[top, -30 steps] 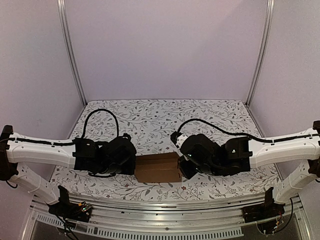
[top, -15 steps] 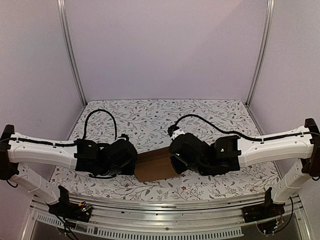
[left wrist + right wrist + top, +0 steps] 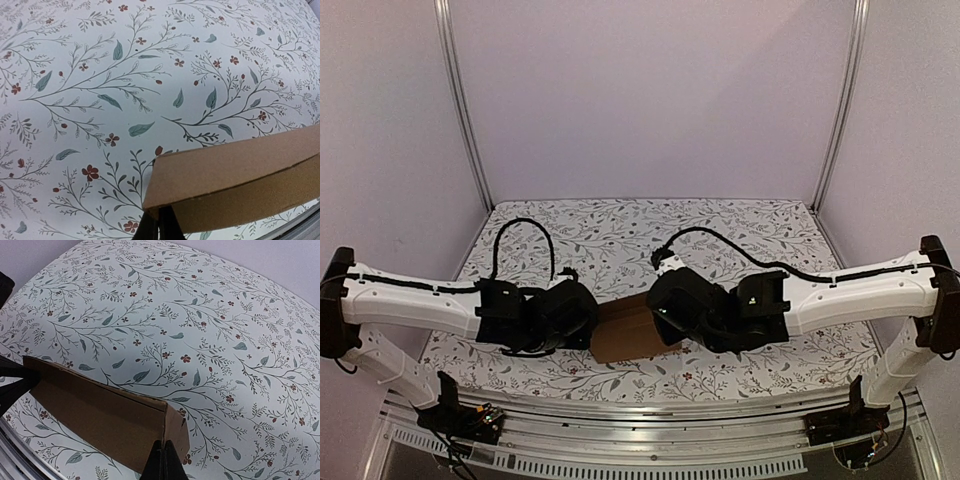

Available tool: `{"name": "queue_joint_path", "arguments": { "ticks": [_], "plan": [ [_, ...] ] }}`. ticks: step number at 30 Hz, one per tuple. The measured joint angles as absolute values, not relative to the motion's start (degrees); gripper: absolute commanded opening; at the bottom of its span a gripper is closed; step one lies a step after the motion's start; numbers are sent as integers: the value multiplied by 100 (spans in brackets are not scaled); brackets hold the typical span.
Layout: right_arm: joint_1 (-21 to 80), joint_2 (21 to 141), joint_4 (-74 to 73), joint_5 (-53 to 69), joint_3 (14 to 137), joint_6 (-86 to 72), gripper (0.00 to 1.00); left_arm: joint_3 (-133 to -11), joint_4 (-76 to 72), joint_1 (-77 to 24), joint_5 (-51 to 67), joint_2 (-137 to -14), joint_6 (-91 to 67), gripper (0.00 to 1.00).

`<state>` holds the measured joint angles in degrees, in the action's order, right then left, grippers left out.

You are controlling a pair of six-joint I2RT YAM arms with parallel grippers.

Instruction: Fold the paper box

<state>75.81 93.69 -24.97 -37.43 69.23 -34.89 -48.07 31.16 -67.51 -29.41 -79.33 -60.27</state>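
From where I stand, the paper box [image 3: 623, 333] lies slightly askew near the front of the flowered bench [image 3: 620, 230], with the left end effector [image 3: 159, 220] and the right end effector [image 3: 161, 455] both clenched tight, tips against its opposite ends.

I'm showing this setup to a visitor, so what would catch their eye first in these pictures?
The brown paper box stands out at the near middle of the floral-printed tabletop. The left arm and right arm reach in toward it from either side. The left gripper and right gripper each pinch one end of it, shut.
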Motion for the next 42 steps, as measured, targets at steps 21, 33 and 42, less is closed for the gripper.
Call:
{"name": "queue_joint_path", "arguments": {
  "ticks": [21, 33, 42],
  "plan": [
    [7581, 9574, -2810, -3876, 7185, -3441, 0, -4840, 3083, -6751, -3020, -8001, -6020, 0],
    [7585, 9389, -2871, -3774, 7185, -3422, 0, -4847, 3059, -6753, -3030, -8064, -6016, 0],
    [7607, 9262, -3015, -3734, 7188, -3426, 0, -4950, 3030, -6858, -3131, -8248, -6005, 0]
  ]
}}
